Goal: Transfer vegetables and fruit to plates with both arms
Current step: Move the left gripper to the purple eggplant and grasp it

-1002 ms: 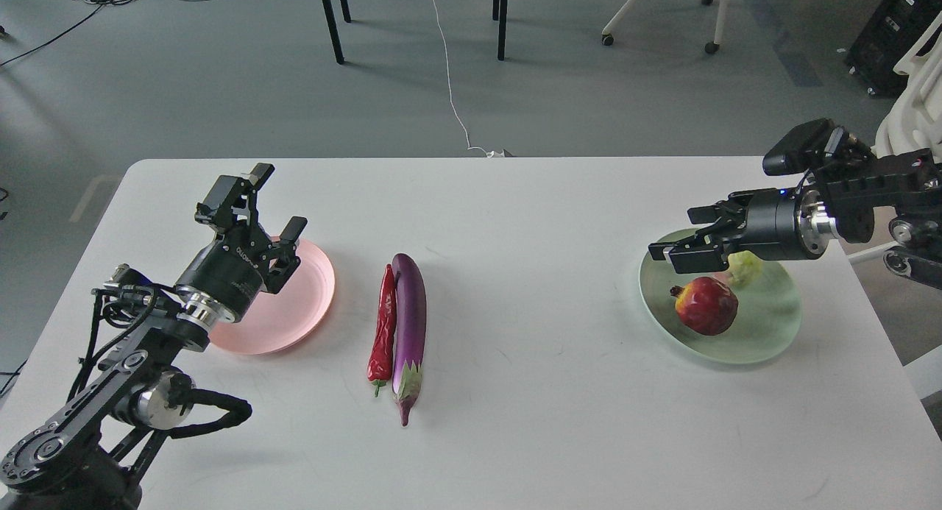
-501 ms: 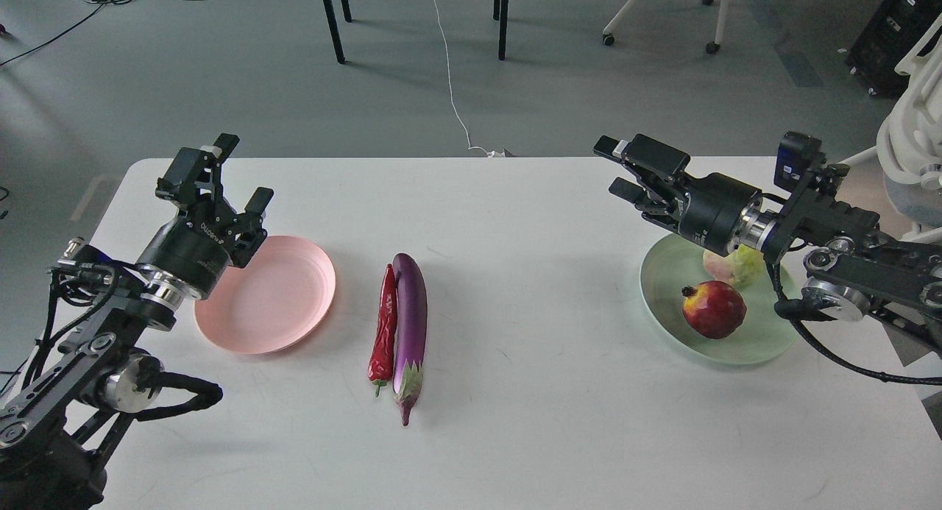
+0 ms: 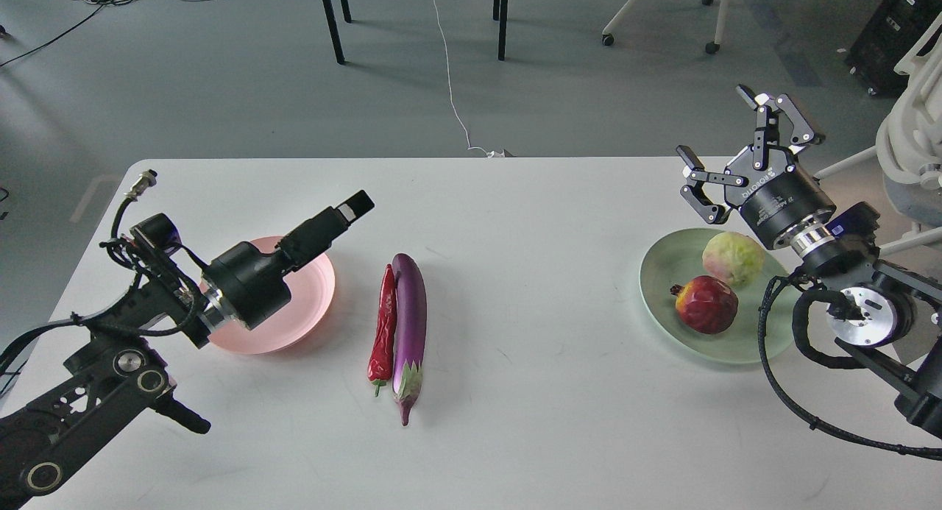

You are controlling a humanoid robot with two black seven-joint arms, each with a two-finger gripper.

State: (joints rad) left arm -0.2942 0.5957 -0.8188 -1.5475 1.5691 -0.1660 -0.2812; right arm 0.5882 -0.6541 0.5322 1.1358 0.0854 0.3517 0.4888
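The purple eggplant (image 3: 410,319) and the red chili pepper (image 3: 384,326) lie side by side, touching, in the middle of the white table. The pomegranate (image 3: 706,305) and the pale yellow-green fruit (image 3: 732,258) sit on the green plate (image 3: 662,274) at the right. The pink plate (image 3: 298,315) at the left holds nothing. My left gripper (image 3: 353,207) hangs over the pink plate's far right rim, pointing right, seen side-on. My right gripper (image 3: 725,131) is open and empty, raised behind the green plate, pointing up and away.
The table's far edge (image 3: 471,159) runs behind both plates. Chair and table legs (image 3: 331,20) and a white cable (image 3: 450,83) are on the floor beyond. A white chair (image 3: 912,127) stands at the right of the table.
My left gripper swung right and turned side-on, from left of the pink plate to over its right rim. My right gripper moved right and turned upward, away from above the green plate.
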